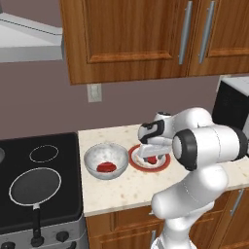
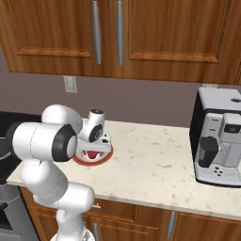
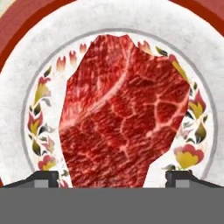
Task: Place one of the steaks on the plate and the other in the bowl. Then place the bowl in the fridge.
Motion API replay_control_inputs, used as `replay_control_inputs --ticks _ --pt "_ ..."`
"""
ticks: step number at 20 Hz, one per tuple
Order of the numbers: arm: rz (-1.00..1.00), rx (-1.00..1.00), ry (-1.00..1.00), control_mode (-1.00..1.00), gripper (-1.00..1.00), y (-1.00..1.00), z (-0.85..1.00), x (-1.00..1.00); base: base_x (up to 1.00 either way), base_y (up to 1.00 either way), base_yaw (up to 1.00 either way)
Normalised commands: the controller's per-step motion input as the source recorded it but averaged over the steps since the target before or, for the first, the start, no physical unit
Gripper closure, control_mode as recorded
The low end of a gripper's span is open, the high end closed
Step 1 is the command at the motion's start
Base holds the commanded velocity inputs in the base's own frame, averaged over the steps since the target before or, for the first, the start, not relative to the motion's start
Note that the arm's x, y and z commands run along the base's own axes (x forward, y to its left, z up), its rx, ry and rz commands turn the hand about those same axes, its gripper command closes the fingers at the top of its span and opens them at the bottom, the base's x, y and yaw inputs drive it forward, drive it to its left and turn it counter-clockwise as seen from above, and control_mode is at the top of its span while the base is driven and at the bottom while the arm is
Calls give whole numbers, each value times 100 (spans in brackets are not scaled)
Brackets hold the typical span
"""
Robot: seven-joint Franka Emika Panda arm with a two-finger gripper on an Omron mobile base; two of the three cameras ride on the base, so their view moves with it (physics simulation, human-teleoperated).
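One red steak lies inside the whitish-grey bowl on the counter, just right of the stove. The other steak lies flat on the red-rimmed, flower-patterned plate, which stands right beside the bowl. My gripper hangs low over the plate, pointing down at that steak. In the hand view its fingertips stand wide apart on either side of the meat with a small gap at each edge, so the gripper is open. From the right base camera the gripper covers much of the plate. The fridge is out of view.
A dark frying pan sits on the black stove to the left of the bowl. A coffee machine stands at the counter's right end. Wooden wall cabinets hang overhead. Bare counter stretches between plate and coffee machine.
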Motion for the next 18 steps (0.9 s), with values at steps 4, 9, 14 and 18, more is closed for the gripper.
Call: replay_control_inputs --ticks 4,9,14,18 --pt "0 0 -9 -100 -100 0 23 -28 0 0 0" --pt "0 2 -15 -100 -100 0 55 -39 0 0 0" --pt "0 1 0 -100 -100 -3 91 -43 0 0 0" --pt "-1 1 0 -100 -100 -5 73 -65 0 0 0"
